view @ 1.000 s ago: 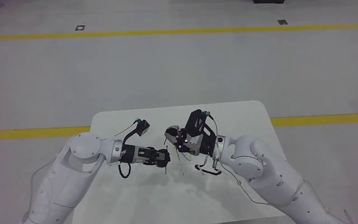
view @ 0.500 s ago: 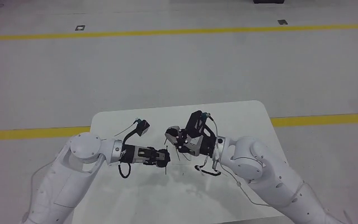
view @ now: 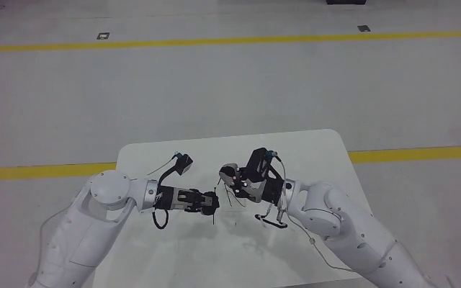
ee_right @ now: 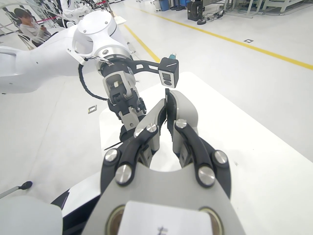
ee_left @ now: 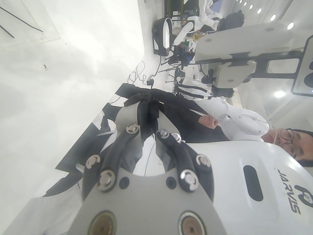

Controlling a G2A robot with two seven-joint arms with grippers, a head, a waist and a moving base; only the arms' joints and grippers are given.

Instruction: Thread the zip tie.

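My right gripper [ee_right: 167, 106] is shut on a thin black zip tie [ee_right: 166, 93], whose end pokes up past the fingertips. In the top view the right gripper [view: 229, 176] hovers over the middle of the white table [view: 310, 151], a short gap from my left gripper [view: 211, 202]. The left gripper [ee_left: 148, 105] is shut too. In the right wrist view a thin black strip [ee_right: 113, 145] sticks out from the left gripper [ee_right: 128, 125]. From above, a thin black strip [view: 214, 216] hangs below the left gripper. Whether both grippers hold one and the same tie I cannot tell.
A clear plastic holder [ee_left: 29, 13] with a few spare black ties lies on the table beyond the left gripper. A looped black cable [view: 271, 218] hangs from the right forearm. The table's rounded far edge [view: 230, 140] lies behind both grippers.
The right gripper has shifted slightly to the right, widening the gap to the left gripper. The left arm has stayed in place.
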